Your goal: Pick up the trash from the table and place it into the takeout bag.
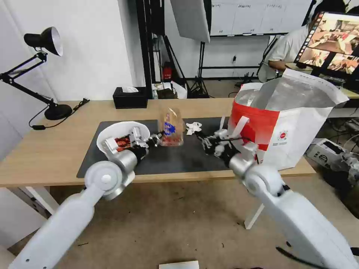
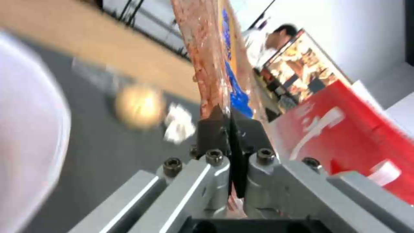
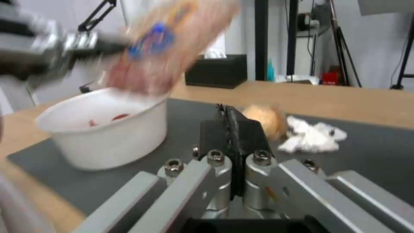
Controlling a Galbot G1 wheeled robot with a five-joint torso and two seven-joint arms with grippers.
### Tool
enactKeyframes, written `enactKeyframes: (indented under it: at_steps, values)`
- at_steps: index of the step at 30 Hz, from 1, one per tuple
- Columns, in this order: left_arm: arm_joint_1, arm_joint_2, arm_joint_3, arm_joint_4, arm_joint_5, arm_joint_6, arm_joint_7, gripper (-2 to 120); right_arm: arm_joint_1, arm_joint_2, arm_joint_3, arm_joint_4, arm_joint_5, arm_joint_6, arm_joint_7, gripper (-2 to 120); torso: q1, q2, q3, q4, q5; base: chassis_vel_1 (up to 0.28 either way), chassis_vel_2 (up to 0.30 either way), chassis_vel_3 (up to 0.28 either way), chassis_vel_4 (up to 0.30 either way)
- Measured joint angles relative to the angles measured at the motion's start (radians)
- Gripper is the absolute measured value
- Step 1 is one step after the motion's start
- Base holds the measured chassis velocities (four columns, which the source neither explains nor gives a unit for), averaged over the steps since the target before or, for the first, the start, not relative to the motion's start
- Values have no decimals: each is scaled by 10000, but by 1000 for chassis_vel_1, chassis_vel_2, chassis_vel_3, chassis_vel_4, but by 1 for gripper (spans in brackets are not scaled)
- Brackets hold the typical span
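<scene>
In left hand (image 2: 231, 129): crinkly clear plastic bag (image 2: 215, 64)

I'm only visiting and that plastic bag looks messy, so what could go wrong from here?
1. The left gripper pinches the clear plastic bag by one thin edge, held upright above the mat; it might slip, or red scraps could spill.
2. The white bowl of shells sits right beside the left arm, so a swing might knock it.
3. The right gripper, shut and empty, lies between the plastic bag and the takeout bag, so the arms could collide.
</scene>
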Motion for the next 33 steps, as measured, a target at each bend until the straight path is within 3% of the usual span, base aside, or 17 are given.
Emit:
enactKeyframes:
  at_steps: [10, 14, 17, 21, 24, 25, 28, 30, 31, 33]
  values:
    - [-1408, 365, 292, -229, 178, -246, 407, 0, -2887, 251, 1696, 1603, -1112, 129, 62, 0, 0, 0, 0, 2, -2, 0, 0, 0, 0]
    - [-2448, 312, 916, 21, 218, -321, 586, 0, -4544, 561, 2789, 2213, -2082, 179, 82, 0, 1, -1, 1, 3, 0, 0, 0, 0, 0]
    - [-3275, 61, 1502, 262, 287, -388, 669, 0, -5690, 925, 3478, 2646, -2663, 348, 9, 8, 1, 0, 1, 3, -5, 0, 0, 0, 0]
    - [-4412, -586, 2451, 670, 449, -478, 738, 0, -6991, 1371, 4158, 2885, -3645, 1011, -444, 22, 0, 0, 1, -1, -4, 0, 0, 0, 0]
    - [-5491, -1495, 3590, 1328, 960, -636, 849, 0, -7600, 1885, 4327, 2706, -4014, 2077, -592, 38, 2, -2, 2, 0, -1, 0, 0, 0, 0]
    - [-5491, -1495, 3590, 1328, 960, -636, 849, 0, -7600, 1885, 4327, 2706, -4014, 2077, -592, 38, 2, -2, 2, 0, -1, 0, 0, 0, 0]
    - [-6196, -2307, 4482, 2035, 1628, -688, 992, 0, -7757, 2300, 4296, 2555, -4107, 2700, -556, 52, 2, -2, 2, -1, 0, 0, 0, 0, 0]
    - [-6196, -2307, 4482, 2035, 1628, -688, 992, 0, -7757, 2300, 4296, 2555, -4107, 2700, -556, 52, 2, -2, 2, -1, 0, 0, 0, 0, 0]
    - [-6450, -2562, 4794, 2325, 1888, -707, 1054, 0, -7780, 2415, 4264, 2518, -4153, 2807, -531, 57, 2, -2, 2, 0, -2, 0, 0, 0, 0]
    - [-7661, -3586, 5955, 3659, 2814, -715, 1135, 0, -7719, 2821, 4046, 2312, -4339, 3054, -457, 80, 3, -2, 2, 2, -1, 0, 0, 0, 0]
